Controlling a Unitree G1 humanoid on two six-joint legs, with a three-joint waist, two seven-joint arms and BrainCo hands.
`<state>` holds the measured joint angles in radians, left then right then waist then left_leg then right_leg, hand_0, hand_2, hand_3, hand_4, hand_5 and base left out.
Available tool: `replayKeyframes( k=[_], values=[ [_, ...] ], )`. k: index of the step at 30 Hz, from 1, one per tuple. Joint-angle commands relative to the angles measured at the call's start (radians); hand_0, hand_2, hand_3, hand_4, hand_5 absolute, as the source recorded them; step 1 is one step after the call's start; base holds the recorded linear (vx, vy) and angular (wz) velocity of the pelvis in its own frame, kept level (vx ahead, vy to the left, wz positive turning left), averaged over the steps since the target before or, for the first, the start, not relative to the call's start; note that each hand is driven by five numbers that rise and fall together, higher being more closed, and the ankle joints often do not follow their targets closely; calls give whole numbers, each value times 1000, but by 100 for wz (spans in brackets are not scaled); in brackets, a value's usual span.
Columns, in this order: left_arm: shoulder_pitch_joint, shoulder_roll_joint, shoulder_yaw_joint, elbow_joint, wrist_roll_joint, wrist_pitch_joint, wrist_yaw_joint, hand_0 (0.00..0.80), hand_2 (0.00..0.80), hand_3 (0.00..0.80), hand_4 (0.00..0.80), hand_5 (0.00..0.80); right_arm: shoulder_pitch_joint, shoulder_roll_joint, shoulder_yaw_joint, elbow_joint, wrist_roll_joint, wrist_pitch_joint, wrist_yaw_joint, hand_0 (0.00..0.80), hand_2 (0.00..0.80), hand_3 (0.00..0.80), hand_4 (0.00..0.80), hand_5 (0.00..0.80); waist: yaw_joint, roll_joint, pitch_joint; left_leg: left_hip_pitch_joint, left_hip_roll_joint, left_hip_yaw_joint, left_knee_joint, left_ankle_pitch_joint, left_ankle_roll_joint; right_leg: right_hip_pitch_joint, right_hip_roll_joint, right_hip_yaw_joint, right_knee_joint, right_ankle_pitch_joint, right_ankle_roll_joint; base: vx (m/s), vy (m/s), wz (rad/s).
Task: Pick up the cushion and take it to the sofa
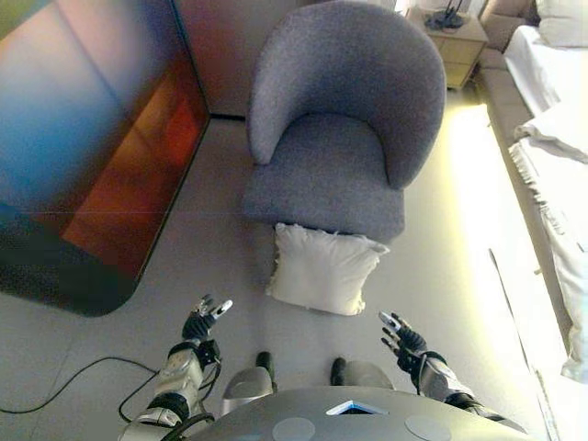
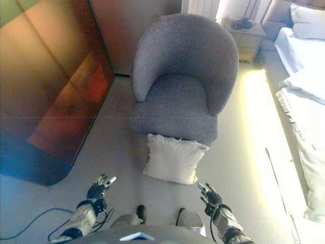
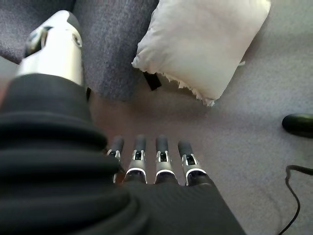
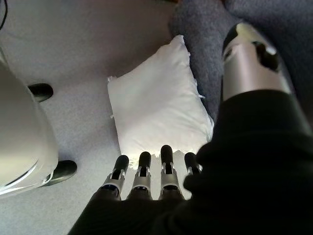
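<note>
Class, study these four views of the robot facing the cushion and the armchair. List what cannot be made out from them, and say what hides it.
- Underside of the white cushion: hidden against the floor in every view.
- Grey armchair front base: covered by the cushion leaning on it, eye views.
- Items on the bedside table: too small, cut by the top edge.
- Bed: cut off by the right edge.
- Left hand and right hand palms: turned away; only straight fingers show.

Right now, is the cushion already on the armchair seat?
No, the white cushion lies on the floor, leaning against the front of the grey armchair.
</note>
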<state>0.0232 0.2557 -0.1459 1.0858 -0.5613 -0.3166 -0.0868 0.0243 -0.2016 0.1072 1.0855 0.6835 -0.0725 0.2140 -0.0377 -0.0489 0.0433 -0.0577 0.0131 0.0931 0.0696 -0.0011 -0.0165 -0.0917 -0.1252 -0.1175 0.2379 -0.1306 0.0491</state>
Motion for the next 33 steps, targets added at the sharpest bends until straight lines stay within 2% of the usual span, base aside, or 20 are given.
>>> replayKeyframes(
  k=[1, 4, 6, 7, 8, 12, 14, 16, 19, 23, 24, 25, 27, 29, 33],
  values=[
    [-28, 13, 18, -48, -1, -42, -21, 0, 0, 0, 0, 0, -25, 10, -27, -27, 61, -23, 26, 0, 0, 0, 0, 0, 2, 6, 13, 28, -38, -7, 12, -66, 76, -20, -67, 81, 15, 245, 55, -18, 64, -5],
    [-35, 23, 13, -65, -13, -31, -17, 0, 0, 0, 0, 0, -19, 16, -23, -46, 82, -34, 6, 0, 0, 0, 0, 0, -5, 19, 16, 21, -44, -19, 23, -75, 96, -70, -59, 114, 165, 290, 45, -23, 85, 1],
    [-36, 30, 8, -75, -18, -26, -10, 0, 0, 0, 0, 0, -7, 14, -14, -66, 93, -34, -4, 0, 0, 0, 0, 0, -15, 30, 26, 34, -39, -15, 22, -81, 99, -116, -52, 115, 248, 317, 41, 5, 90, 7],
    [-37, 32, 7, -84, -21, -22, -5, 0, 0, 0, 0, 0, 0, 12, -14, -72, 89, -32, -9, 0, 0, 0, 0, 0, -21, 30, 31, 45, -40, -10, 18, -83, 98, -134, -52, 108, 245, 333, 44, 55, 43, 4],
    [-35, 33, 7, -93, -29, -18, -5, 0, 0, 0, 0, 0, 7, 9, -12, -80, 88, -29, -12, 0, 0, 0, 0, 0, -27, 27, 34, 56, -44, -9, 13, -84, 96, -143, -48, 102, 216, 340, 47, 99, -4, -5],
    [-30, 29, -3, -126, -27, -16, -11, 0, 0, 0, 0, 0, 25, 2, -24, -80, 117, -45, 2, 0, 0, 0, 0, 0, -62, 0, 42, 106, -75, -34, 6, -128, 91, -176, -11, 90, -57, 330, 61, 177, -64, -7],
    [-33, 21, -7, -116, -23, -24, -14, 0, 0, 0, 0, 0, 25, 1, -37, -72, 127, -45, 14, 0, 0, 0, 0, 0, -79, -14, 43, 145, -94, -51, -5, -162, 94, -203, 0, 84, -191, 377, 84, 234, -48, 20],
    [-30, 13, -2, -104, -27, -34, -28, 0, 0, 0, 0, 0, 30, -1, -55, -64, 119, -45, 25, 0, 0, 0, 0, 0, -94, -15, 46, 190, -95, -62, -16, -186, 91, -233, 9, 68, -282, 413, 93, 251, -29, 31],
    [-3, 8, 25, -97, -12, -44, -59, 0, 0, 0, 0, 0, 42, 0, -74, -69, 107, -29, 30, 0, 0, 0, 0, 0, -94, -19, 45, 230, -91, -46, -19, -208, 89, -228, -3, 30, -265, 423, 89, 249, -68, 48],
    [28, 0, 55, -77, -15, -63, -68, 0, 0, 0, 0, 0, 46, -2, -85, -42, 100, -11, 47, 0, 0, 0, 0, 0, -88, -26, 17, 264, -77, -2, -20, -206, 77, -159, -9, -25, -270, 391, 83, 326, -134, 6],
    [33, -2, 64, -70, -22, -60, -68, 0, 0, 0, 0, 0, 44, -3, -86, -26, 91, -11, 48, 0, 0, 0, 0, 0, -91, -25, 8, 274, -69, 6, -16, -204, 70, -142, 0, -17, -268, 383, 75, 348, -149, 9],
    [34, -3, 71, -62, -23, -54, -70, 0, 0, 0, 0, 0, 43, -3, -86, -16, 83, -12, 45, 0, 0, 0, 0, 0, -92, -22, -1, 278, -62, 7, -13, -190, 64, -129, 6, -11, -269, 377, 68, 353, -166, 2],
    [36, -1, 85, -59, -9, -37, -75, 0, 0, 0, 0, 0, 37, -8, -74, -25, 88, -10, 39, 0, 0, 0, 0, 0, -94, -12, -17, 269, -28, 12, 24, -111, 31, -102, 34, -2, -260, 346, 38, 308, -176, 7],
    [34, 2, 74, -70, -6, -34, -70, 0, 0, 0, 0, 0, 34, -15, -66, -44, 89, -7, 44, 0, 0, 0, 0, 0, -96, -12, -26, 237, 0, 18, 71, -45, 10, -71, 57, 13, -265, 324, 12, 273, -181, 5],
    [17, 0, 67, -100, -10, -26, -49, 0, 0, 0, 0, 0, 40, -28, -65, -67, 67, -19, 41, 0, 0, 0, 0, 0, -103, -12, -41, 198, 33, 7, 160, 21, -15, -36, 86, 34, -260, 282, -23, 222, -170, -20]
  ],
)
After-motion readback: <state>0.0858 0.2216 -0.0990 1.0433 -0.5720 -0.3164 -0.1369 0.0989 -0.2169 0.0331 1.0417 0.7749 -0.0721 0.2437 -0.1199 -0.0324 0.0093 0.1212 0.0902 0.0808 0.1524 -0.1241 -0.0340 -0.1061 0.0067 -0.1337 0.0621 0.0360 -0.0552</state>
